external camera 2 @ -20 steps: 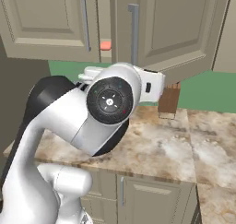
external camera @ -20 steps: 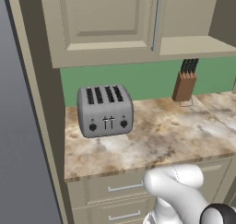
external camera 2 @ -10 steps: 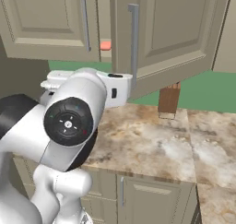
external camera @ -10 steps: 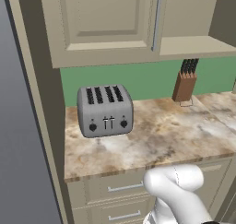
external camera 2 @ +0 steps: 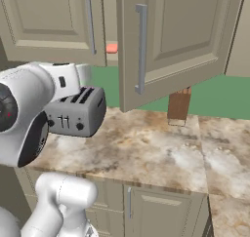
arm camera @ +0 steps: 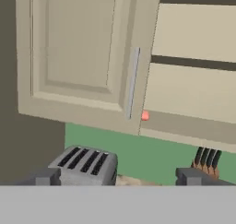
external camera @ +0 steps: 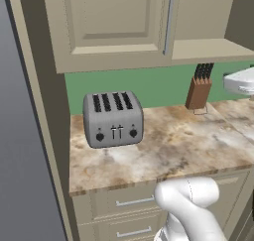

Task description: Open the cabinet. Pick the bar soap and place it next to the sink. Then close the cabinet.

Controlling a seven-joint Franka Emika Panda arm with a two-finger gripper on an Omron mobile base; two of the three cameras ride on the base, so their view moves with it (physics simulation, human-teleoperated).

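The tall beige raised-panel cabinet (external camera 2: 176, 41) stood with its right door swung open. A small pink bar soap (arm camera: 145, 115) sat on its bottom shelf. The claw (arm camera: 124, 176) hung wide open, empty, facing the cabinet above the silver four-slot toaster (external camera: 113, 118) on the tan marbled surface (external camera 2: 146, 148). No readable writing showed.

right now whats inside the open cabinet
The cabinet has one door swung open. On its bottom shelf lies a small pink bar soap, set back from the front edge. The closed left door hides that side's contents.
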